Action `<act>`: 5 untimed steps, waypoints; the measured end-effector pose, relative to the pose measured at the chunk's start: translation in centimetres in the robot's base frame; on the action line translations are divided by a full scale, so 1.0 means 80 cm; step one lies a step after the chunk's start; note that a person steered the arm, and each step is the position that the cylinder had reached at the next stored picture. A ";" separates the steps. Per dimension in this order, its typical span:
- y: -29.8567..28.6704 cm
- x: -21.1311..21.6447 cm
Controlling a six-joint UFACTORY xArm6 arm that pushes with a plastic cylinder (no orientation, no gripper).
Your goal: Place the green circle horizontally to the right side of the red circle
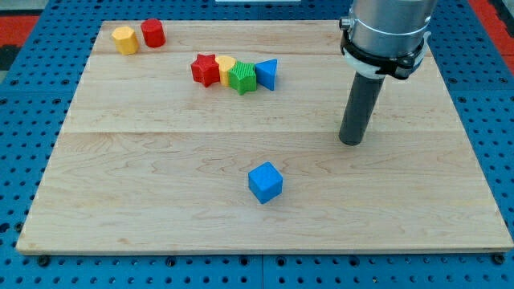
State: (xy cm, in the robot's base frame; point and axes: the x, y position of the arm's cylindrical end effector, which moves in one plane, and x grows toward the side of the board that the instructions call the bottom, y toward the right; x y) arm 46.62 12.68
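While far from blocks, my tip (351, 141) on bare board (161, 160).

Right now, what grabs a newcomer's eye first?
The dark rod at the view's right, my tip resting on bare board, apart from every block. Then the tight row at top centre: red star, yellow block, green block, blue triangle. A blue cube sits alone at bottom centre.

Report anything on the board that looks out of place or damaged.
Nothing stands out. All blocks sit intact on the wooden board; the red star, a yellow block, green block and blue triangle are bunched together. My tip touches none.
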 end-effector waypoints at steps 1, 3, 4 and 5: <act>0.000 -0.002; -0.003 -0.116; 0.005 -0.061; 0.048 -0.041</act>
State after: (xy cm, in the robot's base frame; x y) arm 43.36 16.50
